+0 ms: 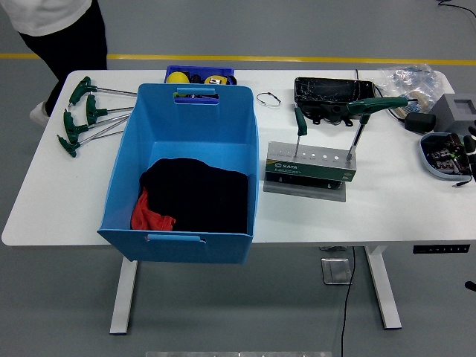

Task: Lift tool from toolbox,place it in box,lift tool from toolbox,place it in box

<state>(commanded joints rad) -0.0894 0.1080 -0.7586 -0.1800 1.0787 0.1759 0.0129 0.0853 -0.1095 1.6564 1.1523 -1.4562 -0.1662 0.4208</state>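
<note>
Only black fingertips of a robot hand show at the right edge of frame, so finger state can't be told for either arm. A person (63,30) stands at upper left behind the table (44,216), only dark trousers and a white top visible.

Toolbox here = the grey/green tool stand (312,165), centre-right of frame. Two T-handle wrenches sit upright in its top holes: a smaller one (300,126) w/ green grip toward the stand's left, and a larger one (364,111) at its right end, green handle stretching across toward upper right. Other holes look empty, though they're tiny and hard to read.

Target box = the big blue bin (186,126), centre-left, just beside the stand. Inside: black cloth (201,197) and a red cloth (149,216) in the lower-left corner. Four more T-handle wrenches (85,119) lie flat at upper left, well apart from the stand.

Handling, as a guess: steel shafts, stiff, moderately heavy for size, not fragile. Shafts thin and slick, so poor to pinch. Best hold is the green grip, probably rubbery, wrapped w/ fingers round the crossbar. Pull straight up along the shaft or it'll bind in the hole and maybe tip the stand. The cloth in the bin should cushion the drop.

Clutter at upper right: black tray (327,93), grey box (455,111), blue dish (439,156). Yellow items in a small blue tray (199,74) sit behind the bin
</note>
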